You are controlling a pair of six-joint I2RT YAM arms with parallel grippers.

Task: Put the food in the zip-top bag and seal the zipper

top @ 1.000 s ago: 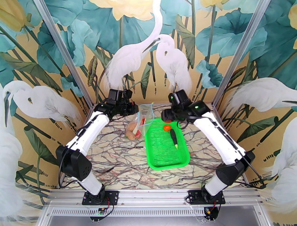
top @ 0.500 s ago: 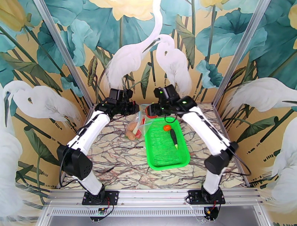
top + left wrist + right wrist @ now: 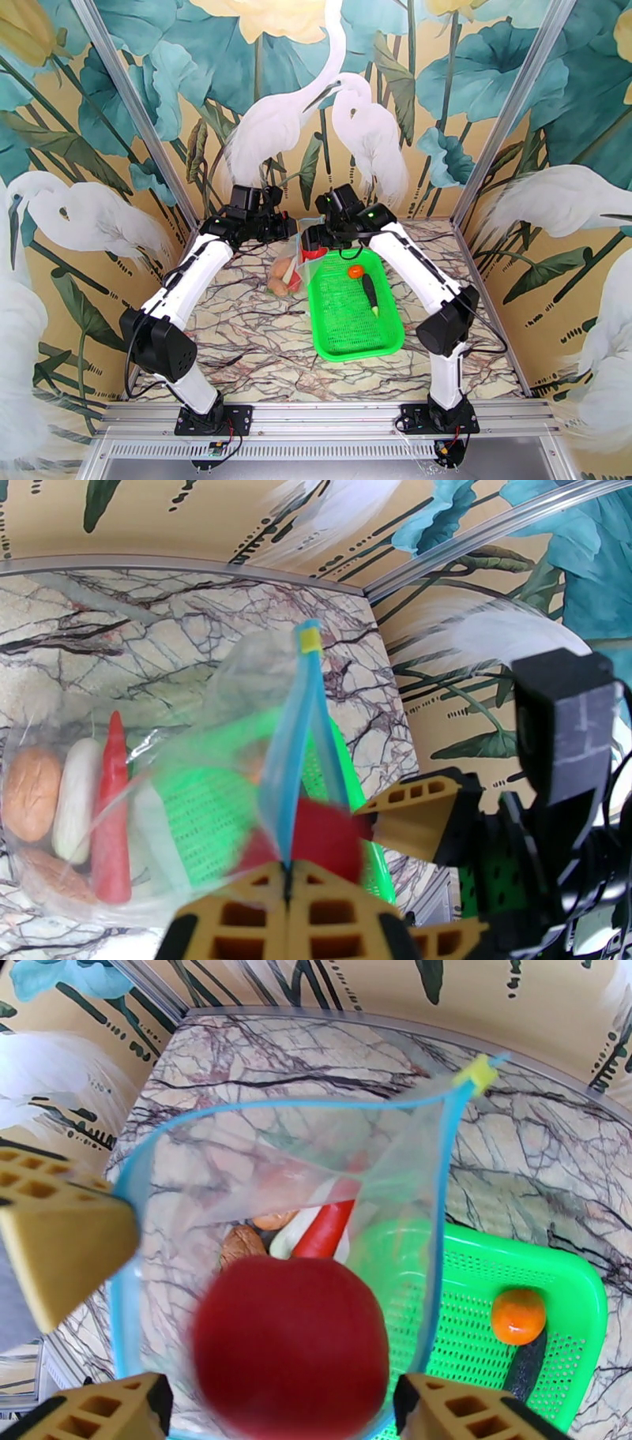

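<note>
My left gripper [image 3: 288,871] is shut on the blue zipper [image 3: 296,740] edge of the clear zip-top bag [image 3: 299,256] and holds its mouth up and open. Inside the bag lie a red chili [image 3: 110,811], a white radish [image 3: 75,796] and tan potatoes [image 3: 31,792]. My right gripper [image 3: 280,1398] hangs over the bag's mouth [image 3: 276,1165] with its jaws open. The red tomato [image 3: 292,1347] is blurred between the fingers, with a gap on one side. A small orange [image 3: 355,271] and the dark eggplant [image 3: 370,294] lie in the basket.
The green mesh basket [image 3: 347,331] stands just right of the bag, its far left corner against the plastic. Marble table [image 3: 237,339] lies open in front of the bag. The painted walls and metal posts close in behind both grippers.
My right arm has swung left from over the basket to the bag's mouth, carrying the tomato, and its jaws have widened. The left gripper has held still on the bag.
</note>
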